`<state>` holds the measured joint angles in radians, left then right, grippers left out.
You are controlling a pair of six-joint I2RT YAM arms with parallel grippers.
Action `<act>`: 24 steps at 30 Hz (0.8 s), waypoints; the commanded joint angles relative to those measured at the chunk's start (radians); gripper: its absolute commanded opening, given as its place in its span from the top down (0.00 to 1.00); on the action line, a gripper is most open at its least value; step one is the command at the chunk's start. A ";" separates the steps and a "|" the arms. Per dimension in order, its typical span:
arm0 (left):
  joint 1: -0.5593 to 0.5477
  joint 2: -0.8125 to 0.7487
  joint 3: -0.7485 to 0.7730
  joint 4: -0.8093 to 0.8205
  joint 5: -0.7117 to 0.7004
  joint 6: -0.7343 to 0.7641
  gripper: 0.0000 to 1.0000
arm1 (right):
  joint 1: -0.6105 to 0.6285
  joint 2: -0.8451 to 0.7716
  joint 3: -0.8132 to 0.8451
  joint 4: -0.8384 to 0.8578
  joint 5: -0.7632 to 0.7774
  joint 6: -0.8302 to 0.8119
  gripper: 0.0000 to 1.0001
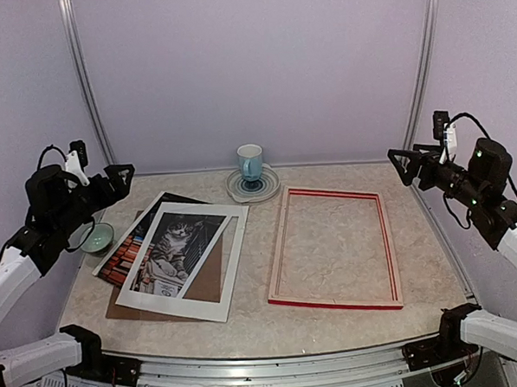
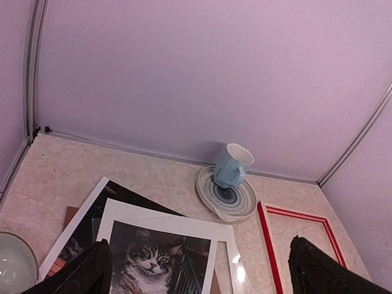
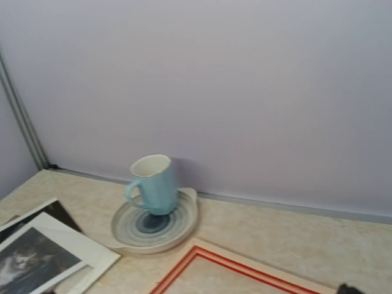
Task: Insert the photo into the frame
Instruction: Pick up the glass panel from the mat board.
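Note:
The photo (image 1: 176, 243), a cat print, lies flat at the left of the table under a white mat board (image 1: 173, 304), and its cat shows through the mat's window (image 2: 153, 260). The frame (image 1: 333, 301) lies flat right of centre with its pale wood side up and red edges showing (image 2: 267, 245). My left gripper (image 1: 119, 176) hovers high over the table's left edge, open and holding nothing; its fingertips (image 2: 86, 269) straddle the photo in the wrist view. My right gripper (image 1: 404, 164) hangs open above the right edge, beyond the frame's far corner (image 3: 245, 269).
A brown backing board (image 1: 209, 278) lies beneath the photo and mat. A blue mug (image 1: 250, 164) stands on a ringed plate (image 1: 271, 186) at the back centre. A pale green bowl (image 1: 96, 238) sits at the left edge, next to the photo.

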<state>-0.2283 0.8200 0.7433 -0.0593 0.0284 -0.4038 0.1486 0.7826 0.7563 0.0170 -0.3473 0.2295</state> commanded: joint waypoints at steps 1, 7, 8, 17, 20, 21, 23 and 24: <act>-0.046 0.018 0.055 0.026 -0.026 -0.040 0.01 | 0.024 0.020 0.050 -0.053 -0.053 0.032 0.01; -0.068 0.074 0.110 -0.006 0.000 -0.024 0.01 | 0.033 0.050 0.050 -0.077 -0.101 0.056 0.01; -0.066 0.094 0.121 -0.014 0.010 -0.021 0.01 | 0.034 0.061 0.048 -0.078 -0.118 0.058 0.01; -0.033 0.293 0.222 -0.138 -0.122 -0.043 0.01 | 0.181 0.287 0.098 0.016 -0.151 0.157 0.01; 0.023 0.340 0.225 -0.149 -0.107 -0.075 0.01 | 0.286 0.444 0.191 0.002 -0.119 0.156 0.01; 0.044 0.353 0.226 -0.153 -0.097 -0.085 0.01 | 0.323 0.494 0.219 0.008 -0.108 0.158 0.01; 0.074 0.387 0.224 -0.157 -0.102 -0.095 0.01 | 0.390 0.594 0.297 0.019 -0.080 0.163 0.01; 0.083 0.399 0.223 -0.152 -0.114 -0.092 0.01 | 0.423 0.649 0.338 0.015 -0.067 0.163 0.01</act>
<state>-0.1921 1.1805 0.9417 -0.1856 -0.0547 -0.4679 0.4629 1.2919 0.9630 0.0120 -0.4660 0.3733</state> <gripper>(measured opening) 0.989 0.992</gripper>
